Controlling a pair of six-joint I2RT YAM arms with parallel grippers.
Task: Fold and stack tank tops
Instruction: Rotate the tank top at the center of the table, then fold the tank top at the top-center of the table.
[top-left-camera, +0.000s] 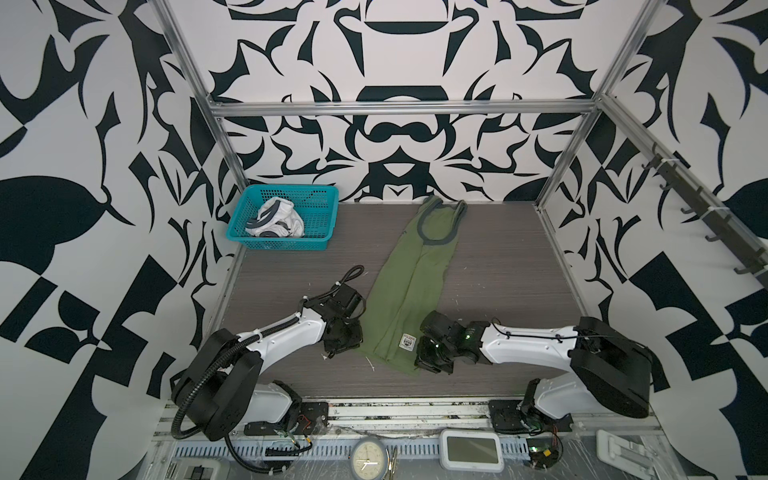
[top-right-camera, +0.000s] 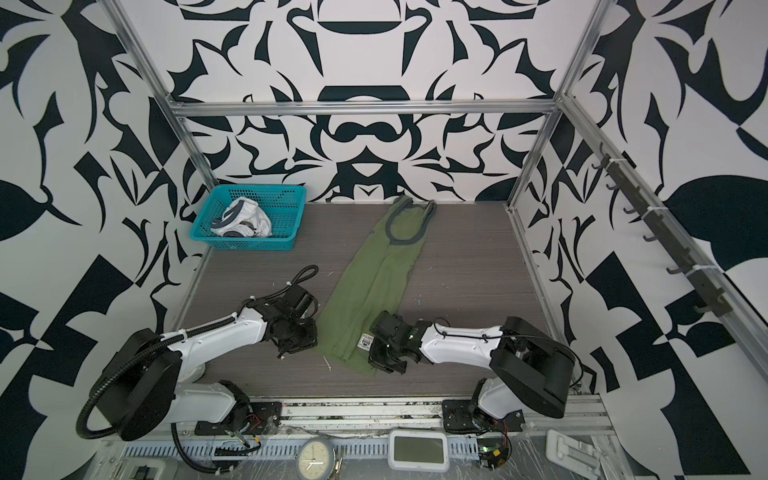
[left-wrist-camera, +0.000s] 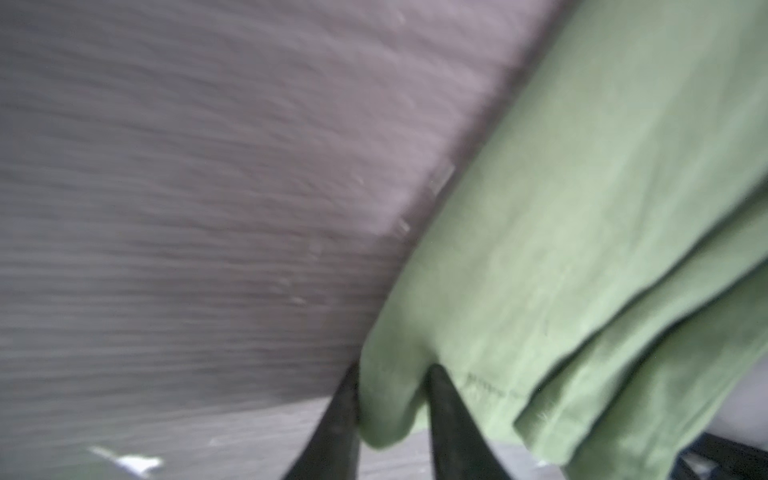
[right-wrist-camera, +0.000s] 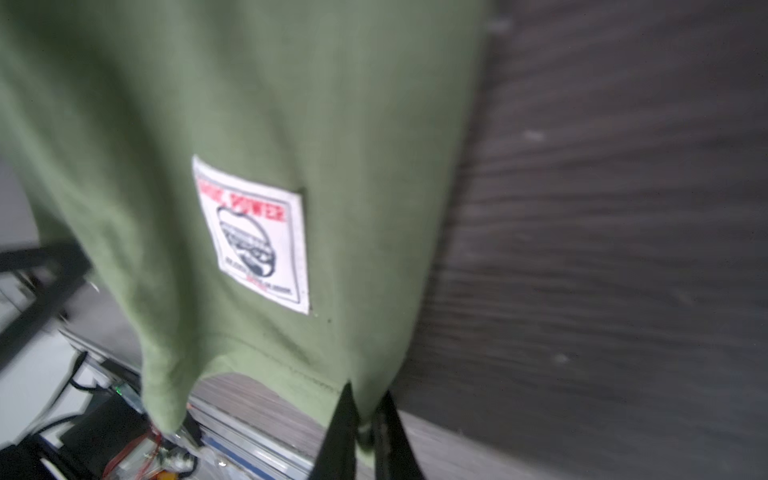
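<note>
Both my grippers hold the olive tank top by its near hem, low centre of a top view. My left gripper is clamped on one corner. My right gripper is closed tight on the other corner, beside the white label. The top looks narrowed lengthwise already, so I judge the next move is to swing the hem to the right, so the top lies straight. The white tank top lies crumpled in the teal basket, upper left.

Before me I count: teal mesh basket, upper left of the wood-grain table; round clock and white display, bottom edge; hook rail, right.
</note>
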